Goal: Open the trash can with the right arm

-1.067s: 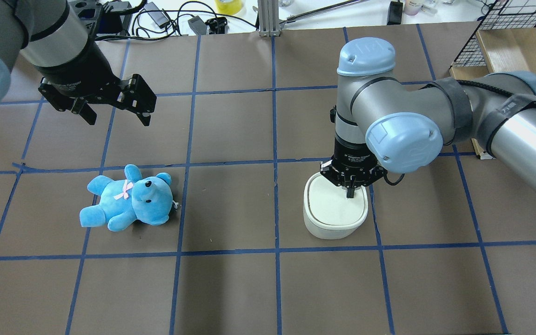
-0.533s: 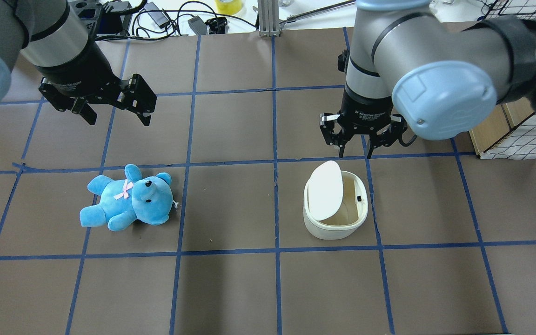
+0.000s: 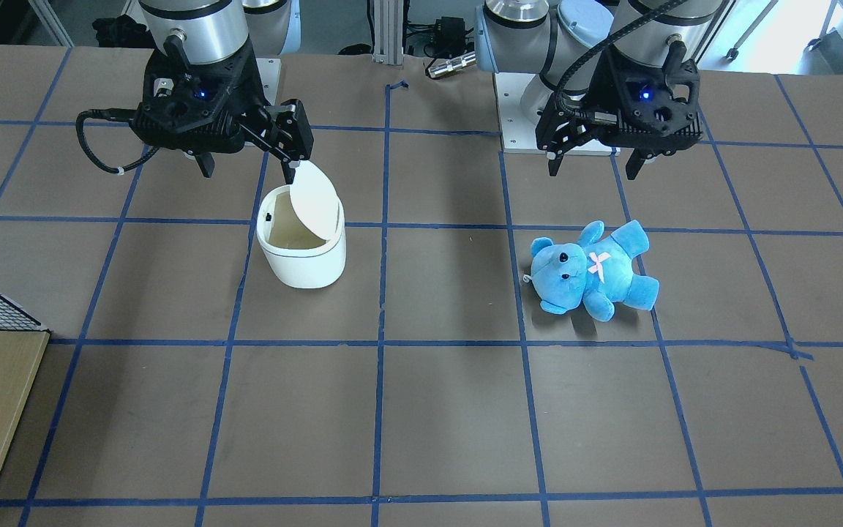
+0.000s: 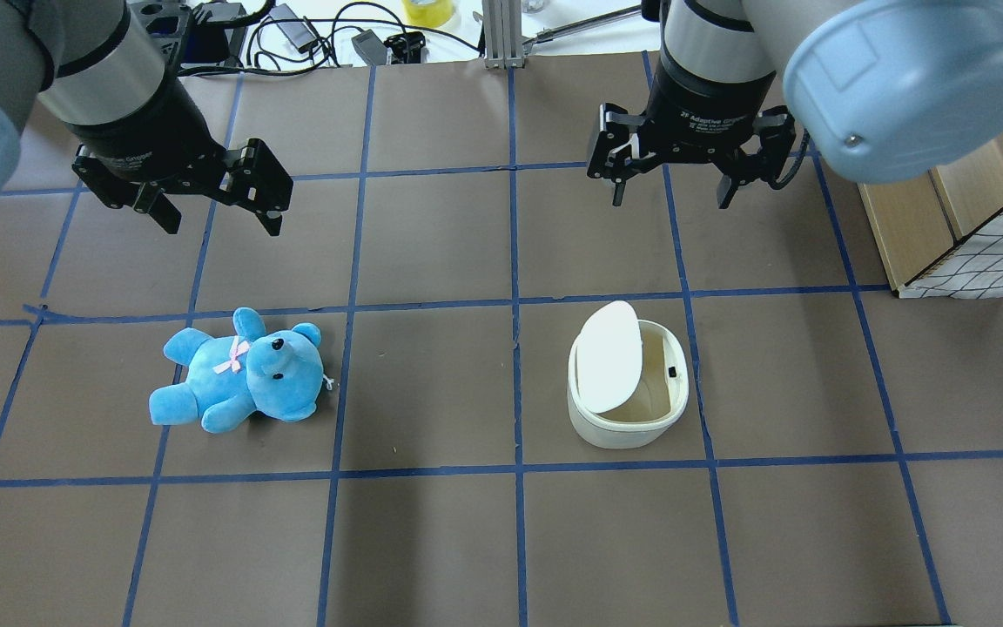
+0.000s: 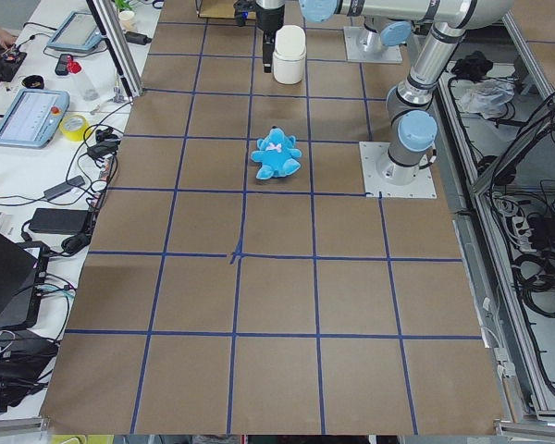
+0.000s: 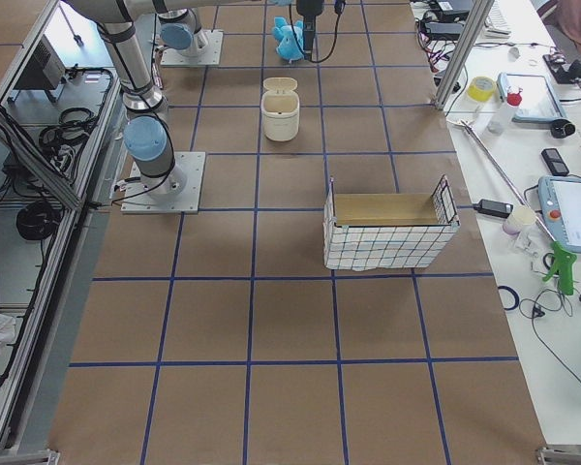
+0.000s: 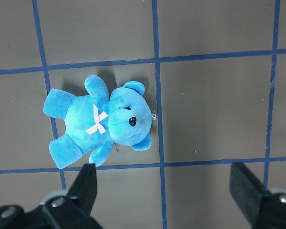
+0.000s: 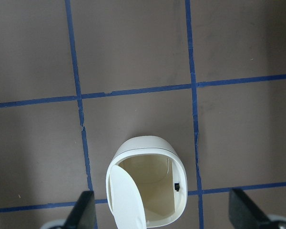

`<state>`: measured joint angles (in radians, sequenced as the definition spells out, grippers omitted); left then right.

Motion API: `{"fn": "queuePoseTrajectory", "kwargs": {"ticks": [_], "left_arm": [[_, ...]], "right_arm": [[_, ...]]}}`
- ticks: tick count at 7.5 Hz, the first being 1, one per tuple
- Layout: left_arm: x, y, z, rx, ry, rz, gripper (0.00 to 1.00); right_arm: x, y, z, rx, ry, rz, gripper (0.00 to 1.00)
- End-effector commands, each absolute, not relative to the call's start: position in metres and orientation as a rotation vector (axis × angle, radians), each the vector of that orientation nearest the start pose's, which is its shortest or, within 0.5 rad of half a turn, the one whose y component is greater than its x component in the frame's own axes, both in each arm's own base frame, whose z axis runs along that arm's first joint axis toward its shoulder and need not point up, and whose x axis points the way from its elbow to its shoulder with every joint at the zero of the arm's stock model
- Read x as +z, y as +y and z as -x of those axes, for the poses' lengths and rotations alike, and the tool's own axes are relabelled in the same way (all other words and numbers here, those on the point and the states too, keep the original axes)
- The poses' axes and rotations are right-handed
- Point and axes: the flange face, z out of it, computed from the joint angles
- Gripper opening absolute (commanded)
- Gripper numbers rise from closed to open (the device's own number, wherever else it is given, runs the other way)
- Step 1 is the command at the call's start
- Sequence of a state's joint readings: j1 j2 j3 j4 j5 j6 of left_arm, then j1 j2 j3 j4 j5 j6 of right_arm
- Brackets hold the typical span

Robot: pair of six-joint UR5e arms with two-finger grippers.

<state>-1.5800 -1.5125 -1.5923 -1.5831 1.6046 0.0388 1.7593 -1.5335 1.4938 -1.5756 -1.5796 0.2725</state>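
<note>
**Bin and grippers, lid raised.** The small white plastic rounded-square trash can stands on the brown paper-covered table taped with a blue grid. Its flat white hinged lid is tilted up and its cream interior is exposed. The lid is attached along the can's edge that faces the blue plush teddy bear. That hinge line runs away from the robot, so the mouth opens toward the can's far side from the bear, where a small dark catch shows on the inner wall.

The black two-finger right gripper hangs well above the can, its fingers spread wide and holding nothing. In the right wrist view the can sits low in the frame, about in line with the gap between the two fingers. The can is thus judged to lie below the gripper rather than off to one side of it.

The black two-finger left gripper, likewise spread and empty, hangs over the bear, well apart from the can. The right arm is therefore plainly the nearer one.

The opening appears accomplished. Any further push would have to bear on the lid's free edge, toward the bear.
</note>
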Motion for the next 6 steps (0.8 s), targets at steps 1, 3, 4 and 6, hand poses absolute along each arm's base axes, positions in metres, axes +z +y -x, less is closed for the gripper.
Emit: {"fn": "queuePoseTrajectory", "kwargs": {"ticks": [1,3,4,6], "left_arm": [[0.504,-0.468,0.134,-0.037,3.106,-0.076,1.00],[0.504,-0.468,0.134,-0.037,3.106,-0.073,1.00],[0.504,-0.468,0.134,-0.037,3.106,-0.073,1.00],[0.504,-0.468,0.134,-0.037,3.106,-0.076,1.00]], "right_arm": [[0.516,-0.480,-0.225,-0.111,3.136,-0.128,1.00],[0.533,-0.483,-0.225,-0.162,3.126,-0.133,1.00],[0.536,-0.484,-0.224,-0.173,3.129,-0.136,1.00],[0.536,-0.484,-0.224,-0.173,3.129,-0.136,1.00]]}}
